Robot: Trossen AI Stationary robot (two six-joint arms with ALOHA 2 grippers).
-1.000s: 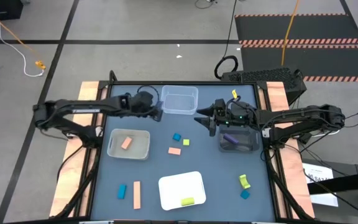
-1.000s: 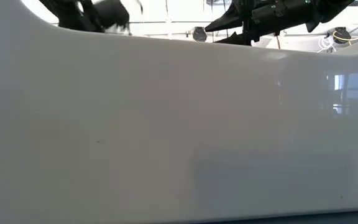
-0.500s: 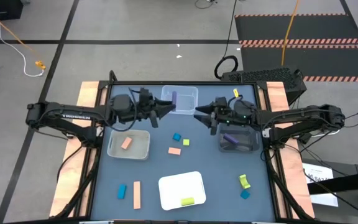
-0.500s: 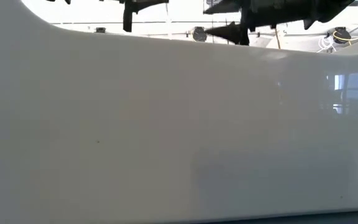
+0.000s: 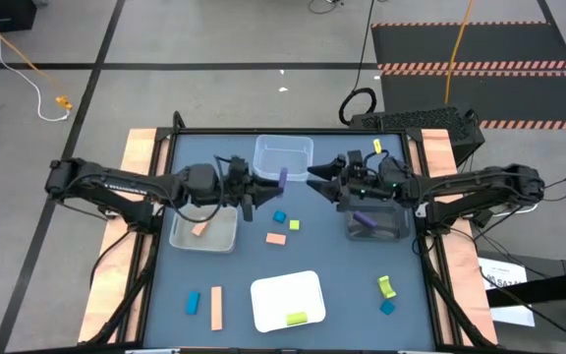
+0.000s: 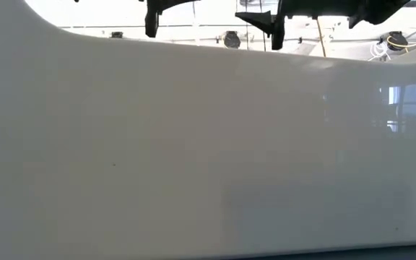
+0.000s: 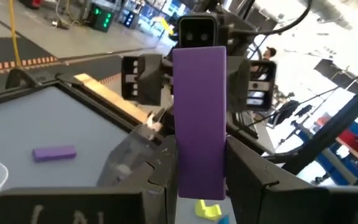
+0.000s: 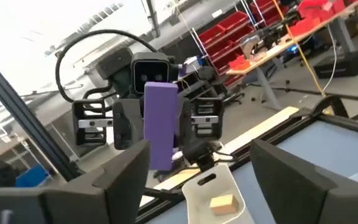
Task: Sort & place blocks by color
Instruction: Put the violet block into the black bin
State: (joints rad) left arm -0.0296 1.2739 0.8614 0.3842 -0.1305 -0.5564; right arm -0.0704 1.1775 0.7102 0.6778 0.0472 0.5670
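Purple bar (image 7: 199,118) (upright) sits clamped in left fingers (image 7: 160,162), facing spread right fingers (image 8: 132,168).

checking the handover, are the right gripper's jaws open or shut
Open: right gripper has its jaws spread wide, facing the purple bar that the left gripper grips between them.

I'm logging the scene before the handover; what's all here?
Table: one, dark blue-grey, under everything.
Clear bin: one, far middle.
Grey bin: one, left.
Dark bin: one, right.
White tray: one, near middle.
Blue blocks: three; mid-table, near left, near right.
Peach blocks: three; grey bin, mid-table, near left.
Yellow-green blocks: three; mid-table, white tray, near right.
Purple blocks: two; dark bin, left gripper.
Left gripper: shut on purple block, mid-air.
Right gripper: open, facing it.
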